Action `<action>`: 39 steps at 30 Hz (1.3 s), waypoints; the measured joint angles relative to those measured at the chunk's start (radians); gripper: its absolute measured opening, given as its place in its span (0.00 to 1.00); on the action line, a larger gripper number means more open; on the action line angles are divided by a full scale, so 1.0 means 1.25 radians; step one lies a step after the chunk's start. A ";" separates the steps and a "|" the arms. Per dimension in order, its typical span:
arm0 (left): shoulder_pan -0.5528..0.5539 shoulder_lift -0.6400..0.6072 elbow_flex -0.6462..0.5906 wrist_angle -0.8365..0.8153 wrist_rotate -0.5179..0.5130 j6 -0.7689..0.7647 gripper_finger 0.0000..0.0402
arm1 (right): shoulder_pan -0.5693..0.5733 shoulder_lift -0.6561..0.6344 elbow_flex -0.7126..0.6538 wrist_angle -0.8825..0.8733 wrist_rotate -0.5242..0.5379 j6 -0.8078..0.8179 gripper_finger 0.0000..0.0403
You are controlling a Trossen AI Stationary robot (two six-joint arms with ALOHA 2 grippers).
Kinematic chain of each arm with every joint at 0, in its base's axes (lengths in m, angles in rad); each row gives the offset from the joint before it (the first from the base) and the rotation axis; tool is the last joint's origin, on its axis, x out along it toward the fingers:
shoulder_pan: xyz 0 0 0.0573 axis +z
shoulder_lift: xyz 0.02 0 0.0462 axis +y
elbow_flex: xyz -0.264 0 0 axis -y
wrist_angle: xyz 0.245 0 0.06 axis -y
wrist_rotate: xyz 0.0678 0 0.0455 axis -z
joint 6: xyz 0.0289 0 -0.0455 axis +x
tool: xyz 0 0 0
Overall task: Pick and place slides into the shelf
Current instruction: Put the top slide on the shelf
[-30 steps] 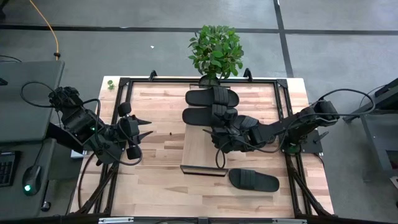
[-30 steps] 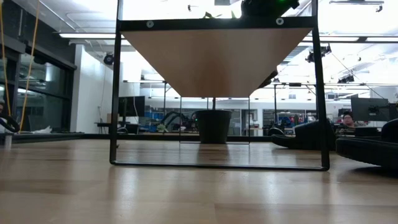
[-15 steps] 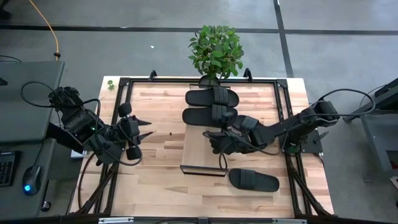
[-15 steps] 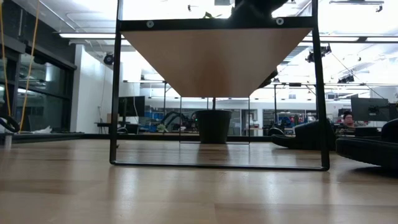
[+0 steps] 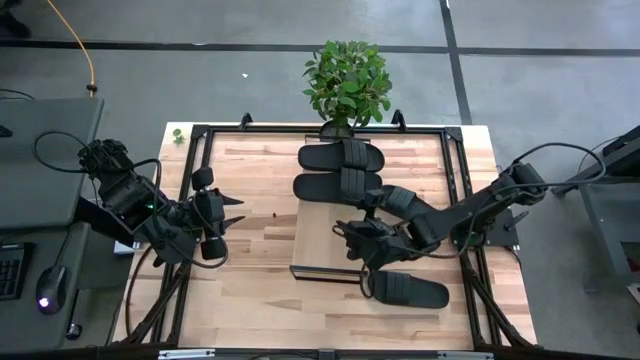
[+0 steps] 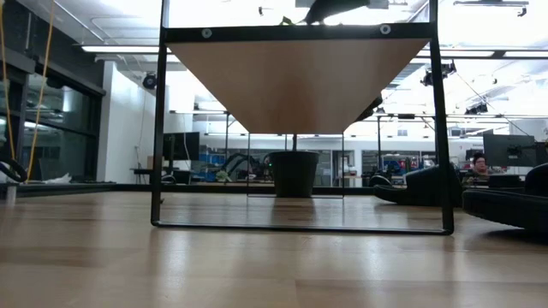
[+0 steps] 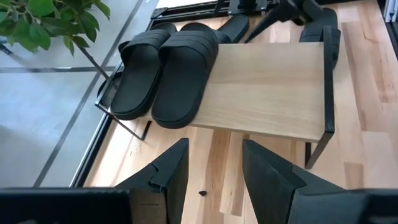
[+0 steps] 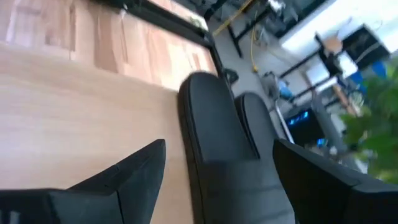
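The shelf [image 5: 318,250], a pale board on a dark frame, stands mid-table. Two black slides [image 5: 340,157] [image 5: 335,186] lie side by side, soles down, on its far end, also seen in the left wrist view [image 7: 140,78] [image 7: 185,78]. A third slide [image 5: 408,290] lies on the tabletop to the right of the shelf's near end. My right gripper [image 5: 348,236] hovers open over the board's middle, its fingers pointing toward the two slides [image 8: 214,124], touching nothing. My left gripper [image 5: 236,210] waits open and empty at the table's left.
A potted plant [image 5: 347,80] stands at the table's far edge, behind the shelf. A black metal frame [image 5: 190,190] runs around the tabletop. Bare tabletop [image 5: 260,270] lies between my left gripper and the shelf. The low view looks under the shelf board [image 6: 300,85].
My right gripper has drawn back from the two slides toward the table's near edge and risen a little, rolling about its own axis; it stays open. The slides have not moved.
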State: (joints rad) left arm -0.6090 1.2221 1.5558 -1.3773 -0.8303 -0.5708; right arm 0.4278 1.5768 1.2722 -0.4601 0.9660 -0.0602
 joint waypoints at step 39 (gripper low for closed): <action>0.000 -0.021 -0.259 0.174 -0.191 -0.051 0.33 | 0.100 -0.328 -0.246 -0.431 0.094 0.891 0.72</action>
State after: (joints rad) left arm -0.6090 1.1962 1.2319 -1.1601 -1.0689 -0.6350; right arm 0.5529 1.1663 0.9643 -0.9985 1.0830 1.0530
